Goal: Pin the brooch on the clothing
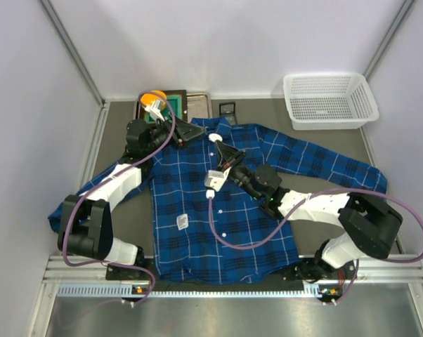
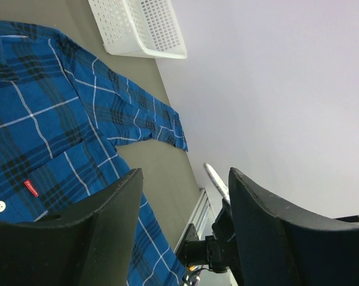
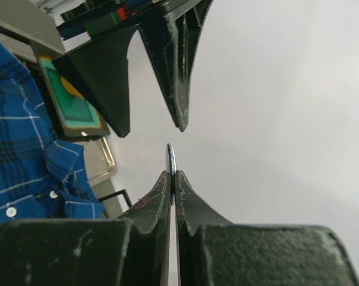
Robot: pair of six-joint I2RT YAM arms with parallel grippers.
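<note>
The blue plaid shirt (image 1: 197, 203) lies flat on the table, collar at the back; it also shows in the left wrist view (image 2: 42, 119) with the red pocket mark (image 2: 31, 187), and in the right wrist view (image 3: 18, 155). My right gripper (image 3: 172, 176) is shut on the brooch (image 3: 171, 156), a thin disc seen edge-on that sticks up past the fingertips. In the top view the right gripper (image 1: 220, 146) hovers over the collar. My left gripper (image 1: 192, 132) is open and empty, just left of it, its jaws facing the brooch (image 2: 185, 226).
A white basket (image 1: 329, 100) stands at the back right. An orange dish (image 1: 153, 97) and flat trays (image 1: 197, 104) sit behind the collar. A green-lined tray (image 3: 72, 104) shows in the right wrist view. A small tag (image 1: 182, 222) lies on the shirt front.
</note>
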